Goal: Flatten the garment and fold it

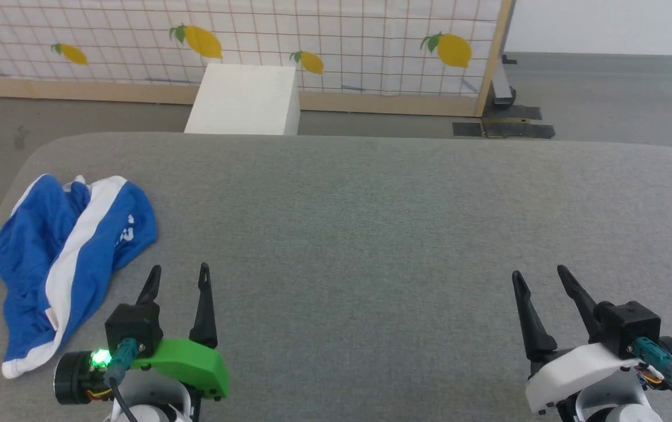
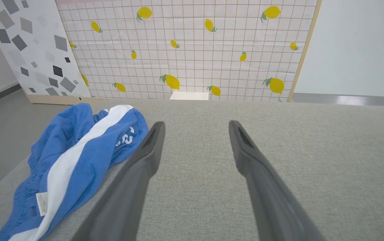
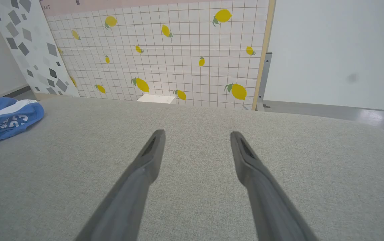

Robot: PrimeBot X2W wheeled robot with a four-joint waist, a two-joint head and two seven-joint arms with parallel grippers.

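Observation:
The garment [image 1: 60, 258] is a crumpled heap of royal-blue shorts with a broad white stripe, lying at the left edge of the grey padded table [image 1: 371, 223]. White print and a small white care tag [image 2: 42, 203] show on the garment [image 2: 74, 164] in the left wrist view. My left gripper [image 1: 178, 271] is open just right of the heap, holding nothing. Far to the right, my right gripper [image 1: 539, 274] is open over bare table. In the right wrist view the garment [image 3: 4, 122] lies at the far left.
A white box [image 1: 246, 99] stands on the floor behind the table. A lemon-print grid panel [image 1: 289, 41] with a wooden frame closes off the back. A speckled panel [image 2: 27, 47] stands at the left. Grey floor surrounds the table.

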